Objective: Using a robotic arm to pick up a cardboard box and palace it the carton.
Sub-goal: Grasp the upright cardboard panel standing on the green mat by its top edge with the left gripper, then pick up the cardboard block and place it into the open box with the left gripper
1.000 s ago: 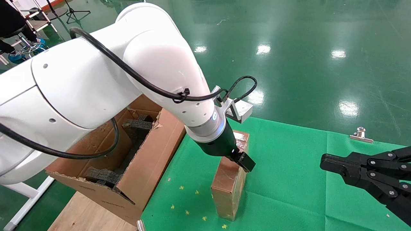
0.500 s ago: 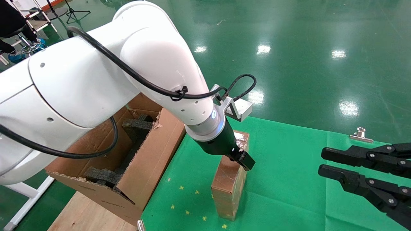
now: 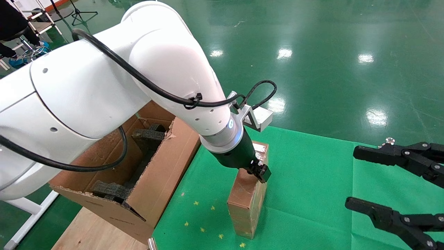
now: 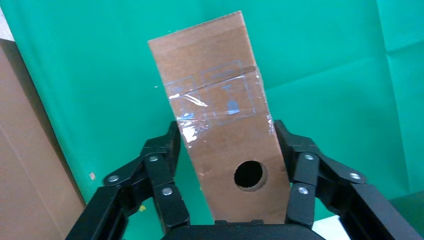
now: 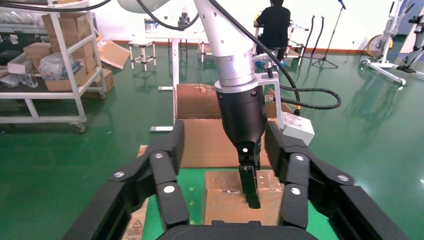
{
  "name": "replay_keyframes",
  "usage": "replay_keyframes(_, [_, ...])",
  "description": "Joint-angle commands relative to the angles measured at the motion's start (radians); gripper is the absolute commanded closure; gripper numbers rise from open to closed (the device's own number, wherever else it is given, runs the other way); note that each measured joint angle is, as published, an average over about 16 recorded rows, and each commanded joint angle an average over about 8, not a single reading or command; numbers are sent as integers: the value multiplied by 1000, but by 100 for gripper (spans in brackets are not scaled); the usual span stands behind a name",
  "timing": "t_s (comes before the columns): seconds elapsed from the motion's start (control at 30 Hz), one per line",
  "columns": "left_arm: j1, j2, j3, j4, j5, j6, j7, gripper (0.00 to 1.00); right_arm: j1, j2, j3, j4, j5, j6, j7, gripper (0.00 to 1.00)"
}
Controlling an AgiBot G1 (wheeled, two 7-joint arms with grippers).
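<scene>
The cardboard box (image 3: 248, 198) is thin, brown and taped, and stands on a narrow edge on the green cloth (image 3: 305, 180). The white robotic arm reaches down to its top edge. My left gripper (image 3: 252, 171) is closing on the box, one finger at each broad face. In the left wrist view the box (image 4: 210, 60) shows its round hole between the left gripper's (image 4: 226, 127) fingers. The carton (image 3: 163, 173), with torn flaps and black foam inside, stands just left of the box. My right gripper (image 3: 350, 177) is all black, open and empty, off to the right.
The right wrist view shows my right gripper (image 5: 223, 127) facing the box (image 5: 220, 200), with the carton (image 5: 200, 140) behind it. A silver clip (image 3: 390, 140) sits at the cloth's far right edge. Bare wood (image 3: 86, 232) lies under the carton. Shelves (image 5: 55, 50) and a seated person (image 5: 272, 20) are far behind.
My right gripper's jaws have spread from shut to partly open. My left gripper's visible finger has drawn in toward the box.
</scene>
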Motion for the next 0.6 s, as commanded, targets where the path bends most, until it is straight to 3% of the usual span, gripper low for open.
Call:
replay_keyframes(0.03, [1, 1, 0, 0, 0, 2, -4, 100, 0, 0, 0, 0, 0, 0, 0, 0])
replay_keyframes(0.3, [-38, -46, -24, 0, -2, -46, 90, 100, 0, 0, 0, 0, 0, 0, 0, 0])
replay_keyframes(0.43, [-85, -129, -74, -7, -42, -93, 227, 100, 0, 0, 0, 0, 0, 0, 0, 0])
replay_keyframes(0.6, [-148, -289, -168, 6, -143, -143, 447, 100, 0, 0, 0, 0, 0, 0, 0, 0])
